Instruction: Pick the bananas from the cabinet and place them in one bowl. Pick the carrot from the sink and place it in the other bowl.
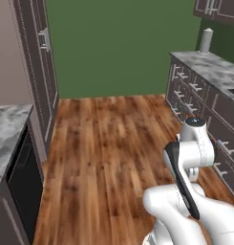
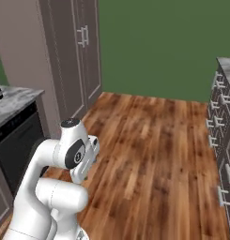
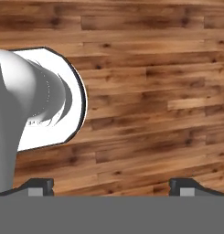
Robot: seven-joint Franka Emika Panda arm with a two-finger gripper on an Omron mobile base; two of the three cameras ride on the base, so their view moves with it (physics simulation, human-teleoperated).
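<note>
My gripper (image 3: 111,185) is open, its two dark fingertips (image 3: 38,185) far apart with nothing between them. It points down at bare wooden floor (image 3: 150,91), beside a white link of my own arm. The arm is folded close over the base (image 1: 195,143) (image 2: 74,150). A mauve-brown wall cabinet (image 1: 218,8) with shut doors hangs at the top right of the left base view. The bananas, the carrot, both bowls and the sink are out of view.
Tall dark pantry doors (image 1: 39,62) (image 2: 74,51) stand on the left. A marble counter (image 1: 6,134) over a black appliance front (image 1: 23,177) is near left. Drawer units under a marble counter (image 1: 204,81) line the right, with a white canister (image 1: 206,40). Open floor (image 1: 109,143) lies ahead.
</note>
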